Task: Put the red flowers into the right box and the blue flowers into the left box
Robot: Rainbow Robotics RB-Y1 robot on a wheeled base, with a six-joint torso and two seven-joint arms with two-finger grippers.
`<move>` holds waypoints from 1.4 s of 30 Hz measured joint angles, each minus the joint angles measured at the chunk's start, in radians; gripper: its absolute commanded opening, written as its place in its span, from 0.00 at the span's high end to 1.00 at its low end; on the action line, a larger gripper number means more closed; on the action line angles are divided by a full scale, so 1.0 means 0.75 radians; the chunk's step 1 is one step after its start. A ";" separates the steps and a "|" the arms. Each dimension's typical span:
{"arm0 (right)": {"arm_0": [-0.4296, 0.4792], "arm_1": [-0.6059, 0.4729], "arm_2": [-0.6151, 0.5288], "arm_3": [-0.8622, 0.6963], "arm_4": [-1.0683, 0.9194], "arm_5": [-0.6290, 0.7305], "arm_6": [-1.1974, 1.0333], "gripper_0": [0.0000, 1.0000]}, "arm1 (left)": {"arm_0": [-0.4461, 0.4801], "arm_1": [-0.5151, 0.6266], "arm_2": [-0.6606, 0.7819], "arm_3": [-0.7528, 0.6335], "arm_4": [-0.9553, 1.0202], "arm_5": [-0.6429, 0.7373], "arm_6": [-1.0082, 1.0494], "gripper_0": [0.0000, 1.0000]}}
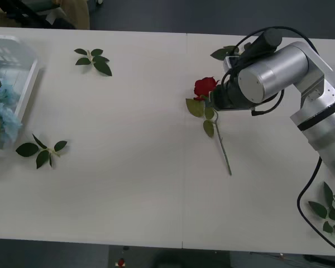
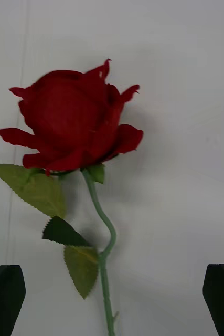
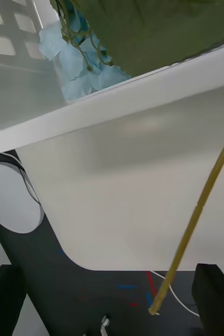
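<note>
On the white surface, one red rose is left unboxed under the right gripper, jaws wide and empty; blue flowers are seen in the left box at the left edge.

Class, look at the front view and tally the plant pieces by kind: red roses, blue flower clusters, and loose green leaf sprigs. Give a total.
Red roses: 1
Blue flower clusters: 2
Loose green leaf sprigs: 4
Total: 7

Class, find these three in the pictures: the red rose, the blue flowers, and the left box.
Rose (image 2: 72, 118): right wrist view, on the bloom.
Blue flowers (image 1: 4, 120): front view, on the pale petals in the box.
Left box (image 1: 29, 84): front view, on its white rim.
</note>
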 measured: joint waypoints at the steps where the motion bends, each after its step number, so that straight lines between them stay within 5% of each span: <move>1: -0.009 0.012 0.002 0.016 0.000 -0.012 0.000 0.00 | 0.000 0.000 0.000 0.000 0.001 0.000 0.000 0.06; 12: -0.068 0.065 0.062 0.145 0.026 -0.102 0.000 0.00 | 0.000 0.000 0.000 -0.001 0.115 0.081 -0.001 0.00; 29: -0.074 0.066 0.158 0.275 0.062 -0.251 0.000 0.00 | -0.016 0.000 0.062 -0.100 1.012 0.343 -0.438 0.00; 42: -0.134 0.149 0.185 0.462 0.052 -0.325 0.000 0.00 | -0.385 -0.026 -0.258 -0.260 1.187 0.252 -0.562 0.00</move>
